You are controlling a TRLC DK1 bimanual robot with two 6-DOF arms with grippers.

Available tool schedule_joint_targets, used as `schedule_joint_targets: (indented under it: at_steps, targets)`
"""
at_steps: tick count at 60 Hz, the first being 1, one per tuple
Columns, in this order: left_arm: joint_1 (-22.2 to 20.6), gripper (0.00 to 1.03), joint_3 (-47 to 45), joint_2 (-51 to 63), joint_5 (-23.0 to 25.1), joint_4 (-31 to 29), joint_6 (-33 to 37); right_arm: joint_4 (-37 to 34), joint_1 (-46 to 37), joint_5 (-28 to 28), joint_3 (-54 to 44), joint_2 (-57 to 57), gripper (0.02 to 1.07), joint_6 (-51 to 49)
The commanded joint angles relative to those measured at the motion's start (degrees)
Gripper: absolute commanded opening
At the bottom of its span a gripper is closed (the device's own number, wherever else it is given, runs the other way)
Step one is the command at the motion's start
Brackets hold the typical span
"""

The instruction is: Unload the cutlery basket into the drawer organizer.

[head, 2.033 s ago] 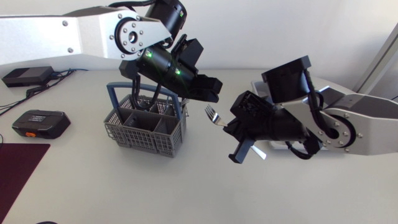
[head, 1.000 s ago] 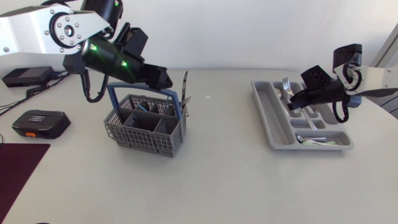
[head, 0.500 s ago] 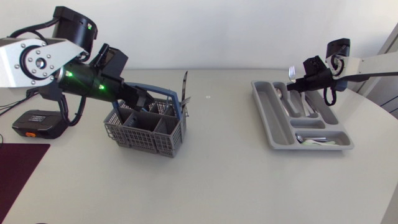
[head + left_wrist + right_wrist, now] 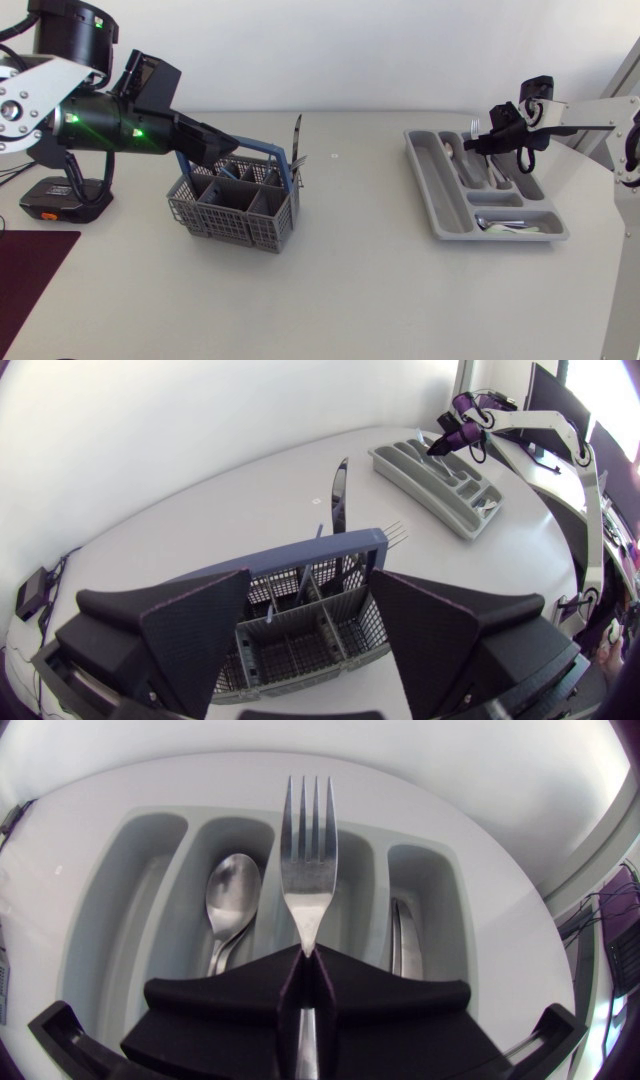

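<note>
One fork point(image 4: 307, 860) | clamped between right fingers point(image 4: 225, 992) | tines ahead, above drawer organizer point(image 4: 125, 905)

1. Cannot see the fork point(image 4: 308, 850) handle: buried between the right gripper point(image 4: 305, 958) fingers point(image 4: 400, 1005) clamped on it.
2. Lose the spoon point(image 4: 231, 898) handle behind the same fingers.
3. Cannot sort the cutlery in the drawer organizer point(image 4: 418, 165) end compartment from the head view: too small.
4. Cannot trace both flanks of the cutlery basket point(image 4: 300, 650): covered by the spread fingers of the left gripper point(image 4: 310, 572).
</note>
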Motion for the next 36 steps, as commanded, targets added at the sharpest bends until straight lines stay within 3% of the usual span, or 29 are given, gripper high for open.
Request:
schedule_joint_targets:
  at_steps: [1,11,26,33,36]
  targets:
    - [1.2,0.83,-2.5,-1.2,0.0,0.4,1.1,-1.5,-0.1,1.1,2.8,2.8,0.08,1.7]
    - [3.2,0.84,-4.8,-2.4,0.0,0.4,1.4,-2.5,0.1,2.9,4.9,5.1,0.09,1.6]
    - [6.1,0.85,-6.8,-4.6,0.0,-1.4,3.3,-3.6,0.4,5.4,4.5,4.2,0.53,1.6]
    - [8.0,0.85,-8.4,-6.7,0.0,-2.0,4.8,-1.8,0.4,6.2,-0.3,-0.6,0.66,1.1]
    - [9.0,0.85,-9.1,-7.2,-0.1,-2.3,5.7,-0.5,0.7,6.2,-3.6,-3.5,0.66,0.6]
